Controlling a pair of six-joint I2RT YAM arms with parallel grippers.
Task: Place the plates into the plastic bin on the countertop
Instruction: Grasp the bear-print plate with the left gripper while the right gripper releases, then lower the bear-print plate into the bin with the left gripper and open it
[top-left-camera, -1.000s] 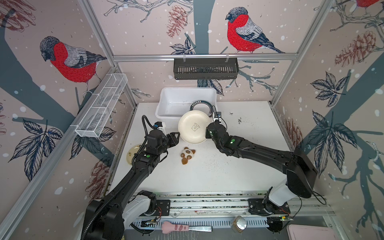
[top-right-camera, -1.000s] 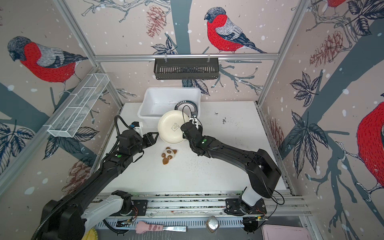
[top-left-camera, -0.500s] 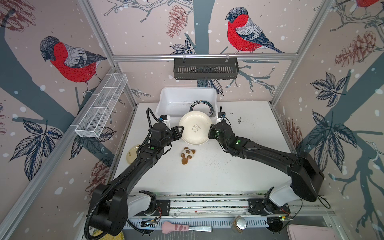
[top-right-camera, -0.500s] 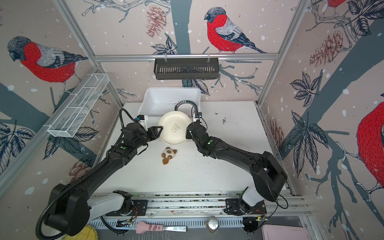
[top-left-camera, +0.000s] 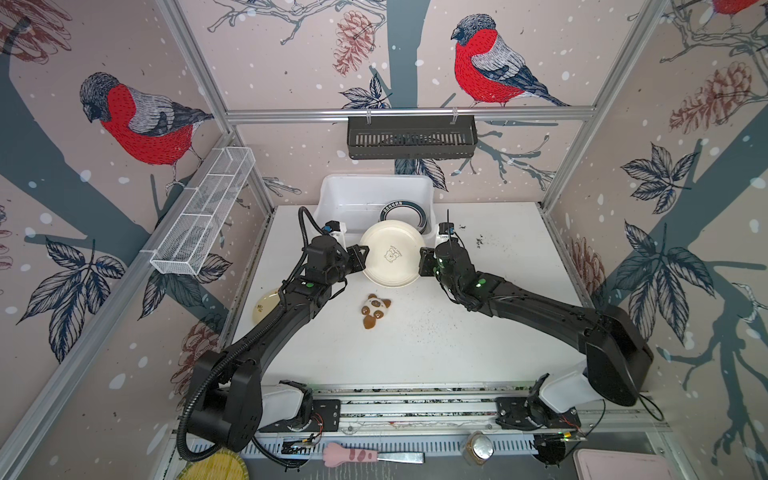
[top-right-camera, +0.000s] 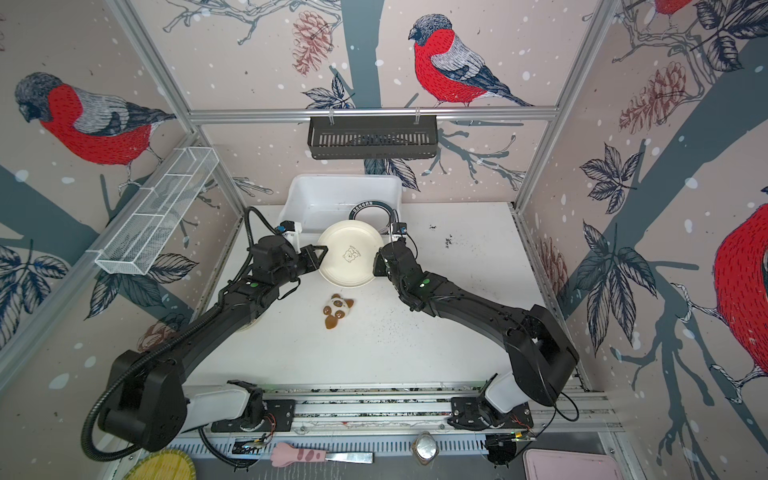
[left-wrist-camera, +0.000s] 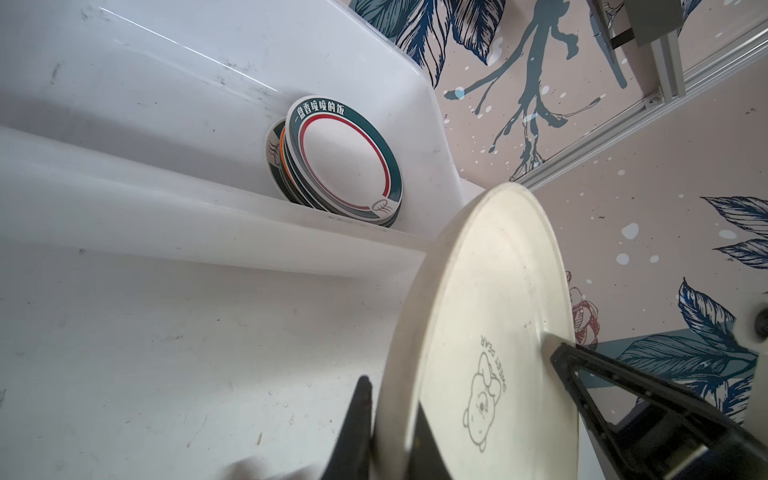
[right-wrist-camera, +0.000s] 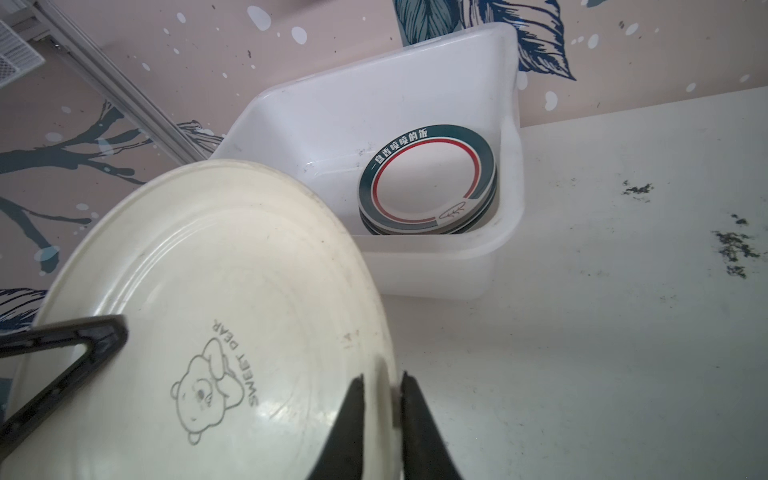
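Note:
A cream plate (top-left-camera: 392, 253) (top-right-camera: 350, 253) with a bear print hangs above the countertop (top-left-camera: 457, 340), just in front of the white plastic bin (top-left-camera: 332, 183) (top-right-camera: 299, 183). My left gripper (top-left-camera: 362, 258) (left-wrist-camera: 390, 399) is shut on its left rim. My right gripper (top-left-camera: 423, 262) (right-wrist-camera: 381, 380) straddles the right rim, jaws slightly apart, with a thin gap beside one finger. In the bin's right corner lies a stack of plates (top-left-camera: 403, 210) (left-wrist-camera: 345, 166) (right-wrist-camera: 428, 178), the top one white with a dark green rim. A pale yellow plate (top-left-camera: 264, 305) lies at the counter's left edge under my left arm.
A brown-and-white panda toy (top-left-camera: 374, 309) (top-right-camera: 337, 309) lies on the counter below the held plate. A dark slotted basket (top-left-camera: 411, 137) hangs on the back wall above the bin. A white wire tray (top-left-camera: 203, 212) is fixed to the left wall.
My left arm reached in and its jaws closed on the plate's left rim. My right gripper's jaws have loosened on the right rim. The plate has barely moved.

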